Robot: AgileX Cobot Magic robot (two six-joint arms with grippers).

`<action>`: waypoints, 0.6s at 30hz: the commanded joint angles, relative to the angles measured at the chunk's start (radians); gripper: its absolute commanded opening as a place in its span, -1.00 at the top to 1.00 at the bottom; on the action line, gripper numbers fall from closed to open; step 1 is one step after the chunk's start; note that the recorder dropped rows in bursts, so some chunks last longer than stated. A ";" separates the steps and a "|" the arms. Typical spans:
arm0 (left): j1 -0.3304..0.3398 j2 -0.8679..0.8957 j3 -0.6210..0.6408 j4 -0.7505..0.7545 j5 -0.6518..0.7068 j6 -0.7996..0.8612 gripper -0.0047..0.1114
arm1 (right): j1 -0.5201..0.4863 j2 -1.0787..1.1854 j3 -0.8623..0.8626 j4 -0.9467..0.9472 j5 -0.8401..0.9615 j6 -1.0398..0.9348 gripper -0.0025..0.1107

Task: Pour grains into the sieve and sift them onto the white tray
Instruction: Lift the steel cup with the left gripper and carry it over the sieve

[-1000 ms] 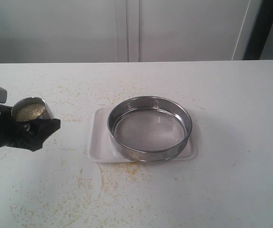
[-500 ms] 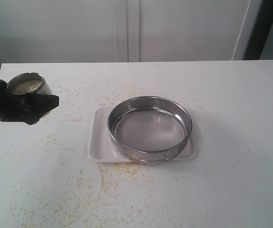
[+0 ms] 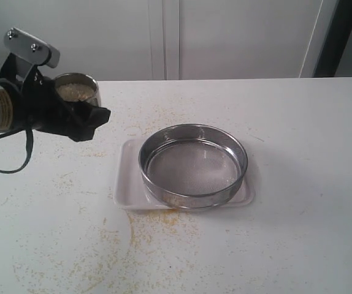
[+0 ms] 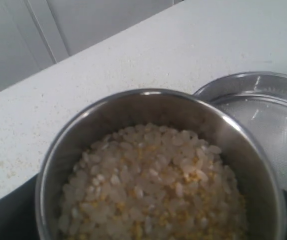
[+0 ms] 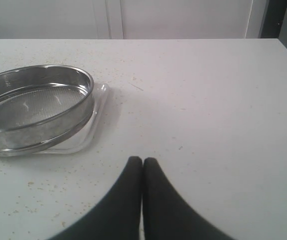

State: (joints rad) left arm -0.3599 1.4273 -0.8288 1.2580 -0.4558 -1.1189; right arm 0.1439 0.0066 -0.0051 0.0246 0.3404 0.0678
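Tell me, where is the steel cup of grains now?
The steel cup sits gripped in the left tool at the exterior view's upper left, left of the sieve on the white tray.

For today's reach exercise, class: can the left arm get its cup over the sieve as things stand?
Probably yes. The left gripper holds the cup raised above the table, beside the sieve, and nothing stands between them. The right gripper is shut and clear of the sieve.
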 commanded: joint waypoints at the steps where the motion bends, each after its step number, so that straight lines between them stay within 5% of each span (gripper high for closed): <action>1: -0.045 0.004 -0.074 0.007 0.034 -0.023 0.92 | 0.003 -0.007 0.005 0.000 -0.004 0.004 0.96; 18: -0.278 0.202 -0.303 0.044 0.306 -0.030 0.92 | 0.003 -0.007 0.005 0.000 -0.004 0.004 0.96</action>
State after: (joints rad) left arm -0.6076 1.6150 -1.1003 1.2834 -0.1977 -1.1418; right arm 0.1439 0.0066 -0.0051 0.0246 0.3404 0.0678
